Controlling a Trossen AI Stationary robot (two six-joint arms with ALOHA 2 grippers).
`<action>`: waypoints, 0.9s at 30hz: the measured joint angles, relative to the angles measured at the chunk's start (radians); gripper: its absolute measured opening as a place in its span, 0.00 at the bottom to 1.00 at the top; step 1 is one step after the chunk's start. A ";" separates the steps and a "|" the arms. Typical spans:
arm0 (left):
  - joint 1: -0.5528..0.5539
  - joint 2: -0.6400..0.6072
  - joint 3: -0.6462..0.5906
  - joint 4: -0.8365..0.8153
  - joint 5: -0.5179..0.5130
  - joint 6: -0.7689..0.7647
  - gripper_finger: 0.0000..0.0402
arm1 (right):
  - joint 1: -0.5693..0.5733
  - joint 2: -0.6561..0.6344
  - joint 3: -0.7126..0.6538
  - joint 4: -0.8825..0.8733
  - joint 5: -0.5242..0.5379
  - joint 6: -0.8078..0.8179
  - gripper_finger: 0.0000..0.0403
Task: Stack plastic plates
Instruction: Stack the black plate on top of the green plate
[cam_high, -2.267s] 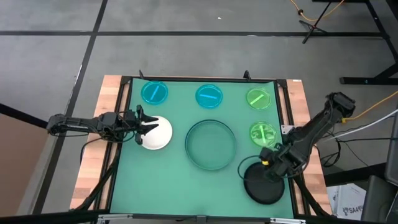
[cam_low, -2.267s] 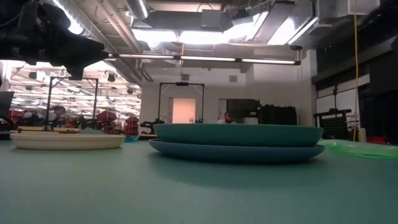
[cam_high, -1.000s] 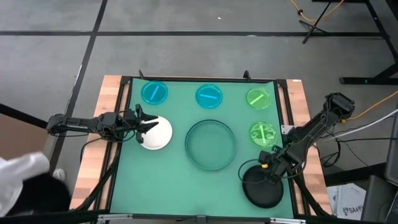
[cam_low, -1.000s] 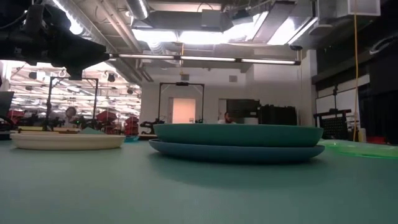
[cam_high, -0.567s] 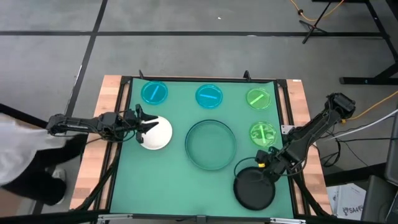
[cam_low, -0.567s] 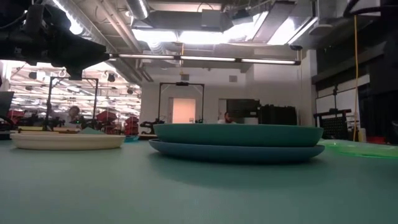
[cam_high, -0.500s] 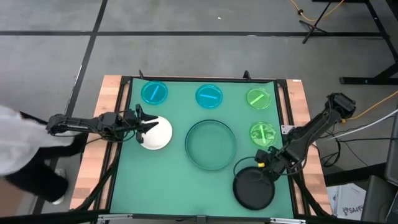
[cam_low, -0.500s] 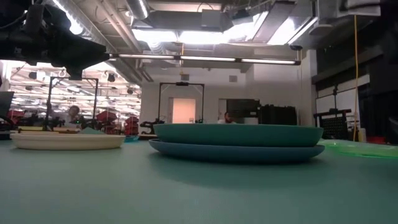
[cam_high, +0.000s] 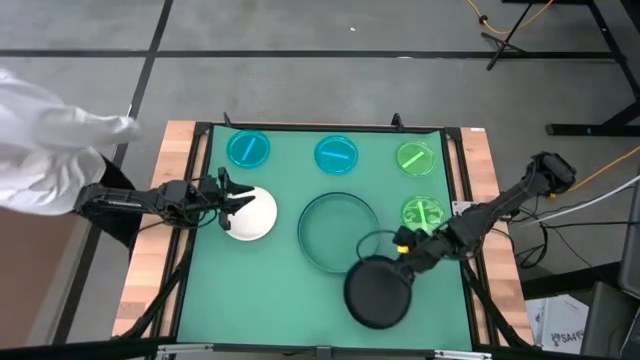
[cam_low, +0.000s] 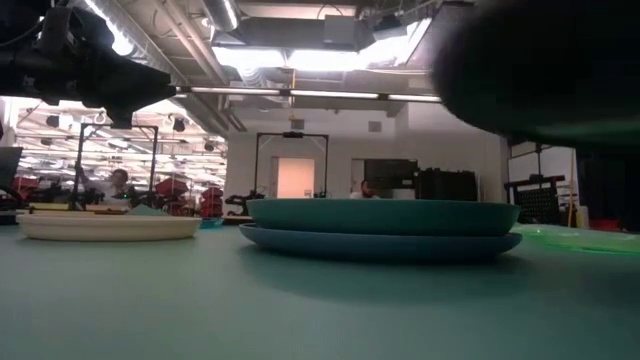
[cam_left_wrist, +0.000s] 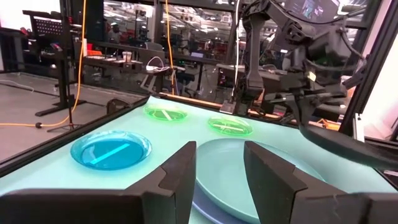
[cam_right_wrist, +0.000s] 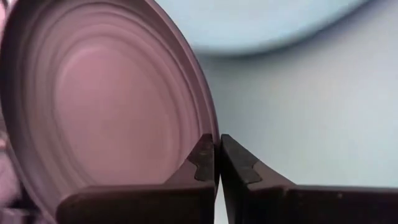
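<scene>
My right gripper (cam_high: 398, 270) is shut on a black plate (cam_high: 378, 293), which hangs near the table's front, right of centre, and shows as a dark blur (cam_low: 540, 70) in the low view. Just beyond it, a teal plate (cam_high: 338, 232) rests on a pale blue one (cam_low: 380, 246) at the table's middle. A white plate (cam_high: 252, 214) lies flat on the mat at the left. My left gripper (cam_high: 228, 200) stands open over its left edge, with nothing between its fingers (cam_left_wrist: 180, 171). My right gripper pinches the black plate's rim (cam_right_wrist: 213, 127) between its two fingers, on the plate's right side. The fingers (cam_right_wrist: 239, 163) come steeply down from the table's right. The plate is lifted clear of the mat and hangs close to level (cam_left_wrist: 348, 144).
Two small cyan plates (cam_high: 248, 149) (cam_high: 337, 154) and a green one (cam_high: 415, 158) lie along the far edge. Another green plate (cam_high: 422, 213) lies at the right. A person in white (cam_high: 50, 130) stands beside the table's left side. A black frame (cam_high: 195, 180) rims the mat.
My right gripper has carried the black plate from the near right corner toward the table's left and the teal plate, lifting it clear of the mat. A person in white has come up along the table's left side.
</scene>
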 joint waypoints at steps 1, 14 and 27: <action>0.000 0.000 0.000 0.000 0.000 0.000 0.32 | -0.020 0.000 0.000 0.018 0.000 -0.016 0.00; 0.000 0.000 0.000 0.007 0.000 0.000 0.32 | -0.302 0.000 0.000 0.110 0.053 -0.193 0.00; 0.000 0.000 0.000 0.008 0.000 0.000 0.32 | -0.484 0.105 0.000 0.258 0.068 -0.311 0.00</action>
